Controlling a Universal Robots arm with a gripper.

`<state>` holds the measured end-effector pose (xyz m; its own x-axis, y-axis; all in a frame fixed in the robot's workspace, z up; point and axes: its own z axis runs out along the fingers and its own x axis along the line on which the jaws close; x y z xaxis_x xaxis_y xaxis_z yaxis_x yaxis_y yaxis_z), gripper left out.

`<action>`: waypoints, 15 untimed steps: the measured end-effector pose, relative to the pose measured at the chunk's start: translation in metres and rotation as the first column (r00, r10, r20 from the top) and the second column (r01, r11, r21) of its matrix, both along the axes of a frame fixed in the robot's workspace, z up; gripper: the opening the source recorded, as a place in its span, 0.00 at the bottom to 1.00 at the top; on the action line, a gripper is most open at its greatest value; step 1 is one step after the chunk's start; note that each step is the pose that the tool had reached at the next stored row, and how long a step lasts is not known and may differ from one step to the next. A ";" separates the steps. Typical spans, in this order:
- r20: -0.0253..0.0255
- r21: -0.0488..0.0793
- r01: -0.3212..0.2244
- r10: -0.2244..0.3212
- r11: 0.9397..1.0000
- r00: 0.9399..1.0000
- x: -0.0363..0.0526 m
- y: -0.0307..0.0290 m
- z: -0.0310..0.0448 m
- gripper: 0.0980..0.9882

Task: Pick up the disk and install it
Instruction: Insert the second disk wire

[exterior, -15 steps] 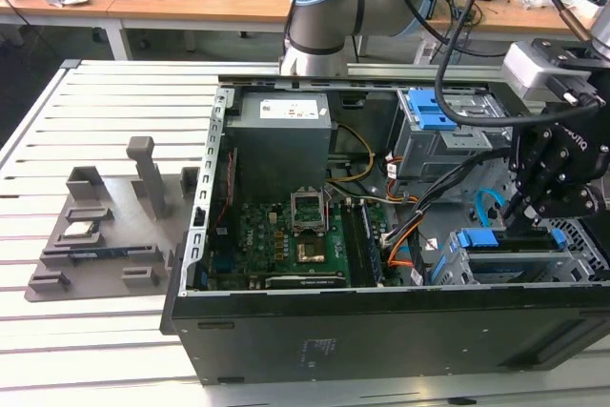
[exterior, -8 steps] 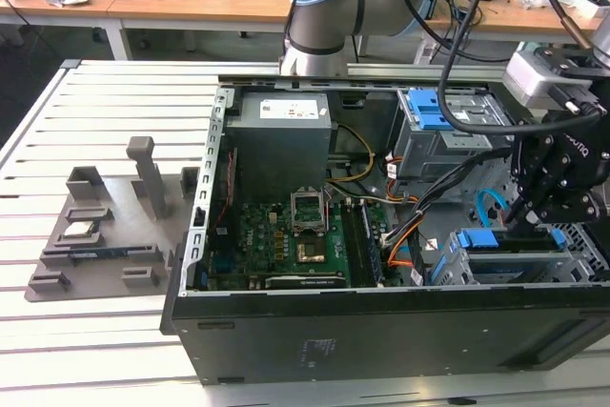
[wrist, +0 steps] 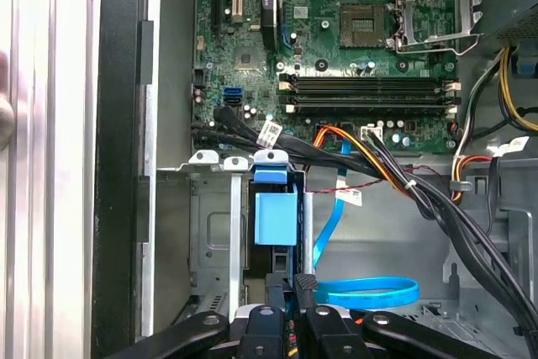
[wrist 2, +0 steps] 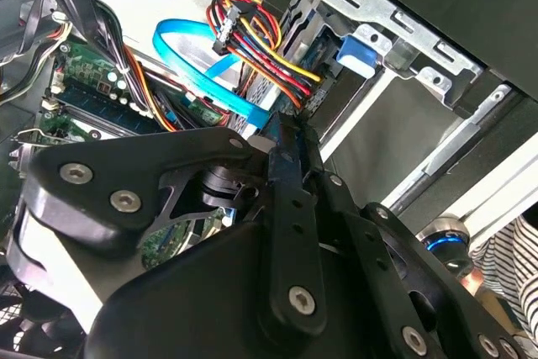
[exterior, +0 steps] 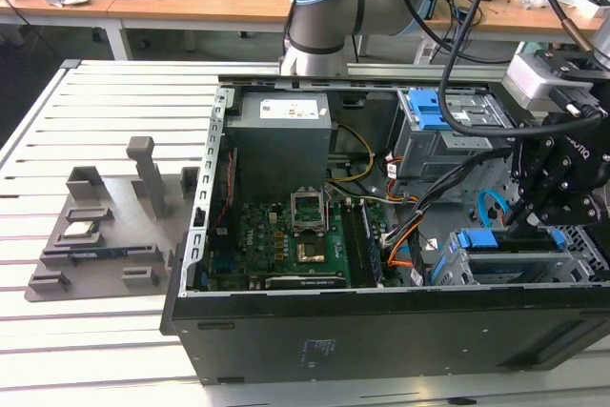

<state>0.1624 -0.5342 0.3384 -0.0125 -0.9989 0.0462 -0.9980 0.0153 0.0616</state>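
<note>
Looking down from the first wrist view, you see the gripper (wrist: 290, 313) pressed together on the disk (wrist: 275, 216), which stands on edge in the drive cage (wrist: 210, 233) with its blue carrier showing. Beyond it lie the blue cable (wrist: 370, 294) and the motherboard (wrist: 336, 31). In the exterior view, the gripper (exterior: 522, 221) hangs over the same bay of the computer case (exterior: 381, 331).
</note>
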 end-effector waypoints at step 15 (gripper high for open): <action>0.000 0.019 0.000 0.000 1.000 1.000 0.0001 0.0000 0.0058 0.07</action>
<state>0.1625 -0.5342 0.3442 -0.0124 -0.9995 0.0274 -0.9980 0.0141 0.0619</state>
